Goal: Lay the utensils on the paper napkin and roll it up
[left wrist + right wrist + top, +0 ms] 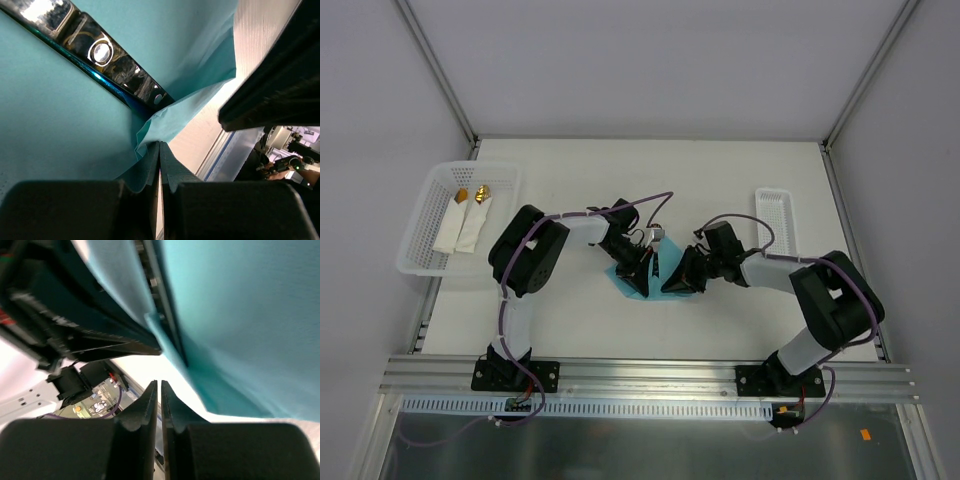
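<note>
**Napkin between both tools, utensil along the fold**

1. Desk [720, 180]. It carries everything listed below. The work sits at its middle, in front of both arms.

2. Napkin [638, 287]. Teal and partly folded, it lies flat between the two tools. You have the left tool on its left side and the right tool on its right edge, both close in.

3. Left tool [159, 145]. The jaws are together and the tips meet a raised fold of the napkin. You cannot tell whether paper is actually nipped, because the slit behind the tips shows bare desk.

4. Right tool [159, 385]. The jaws are all but together, with nothing between them. The tips sit just off the napkin's edge, over bare desk.

5. Utensil [107, 57]. A shiny bar lies on the napkin, tucked against the fold. In the left wrist view its long axis runs diagonally away from the left tool, and its near end is just beyond the tips.

Judgement: the roll must turn about that long axis. Your left tool is the nearer one, already at the fold. The right tool must first reach the paper.
</note>
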Action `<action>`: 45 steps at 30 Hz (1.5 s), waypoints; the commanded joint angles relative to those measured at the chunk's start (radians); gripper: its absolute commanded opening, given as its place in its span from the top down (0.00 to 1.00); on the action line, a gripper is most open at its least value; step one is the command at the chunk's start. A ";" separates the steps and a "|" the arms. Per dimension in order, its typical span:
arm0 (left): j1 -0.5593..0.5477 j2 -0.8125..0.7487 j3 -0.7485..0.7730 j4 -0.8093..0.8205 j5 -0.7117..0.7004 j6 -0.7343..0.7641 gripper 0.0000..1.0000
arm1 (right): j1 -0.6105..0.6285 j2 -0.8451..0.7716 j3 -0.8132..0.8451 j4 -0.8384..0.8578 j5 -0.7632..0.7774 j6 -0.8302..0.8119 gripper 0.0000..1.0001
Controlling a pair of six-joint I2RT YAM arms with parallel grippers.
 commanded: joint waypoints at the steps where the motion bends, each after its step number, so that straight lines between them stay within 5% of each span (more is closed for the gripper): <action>1: 0.008 0.022 0.014 0.002 -0.034 0.009 1.00 | 0.004 0.038 0.004 -0.018 0.024 -0.028 0.91; 16: 0.018 0.039 0.001 0.003 -0.032 -0.004 1.00 | -0.050 0.119 -0.056 -0.001 0.040 -0.072 0.94; 36: 0.028 0.045 -0.001 0.003 -0.032 -0.008 1.00 | -0.182 -0.018 -0.096 -0.194 0.034 -0.247 0.90; 45: 0.026 0.035 -0.004 0.003 -0.037 -0.007 1.00 | -0.165 -0.151 0.037 -0.303 0.051 -0.272 0.83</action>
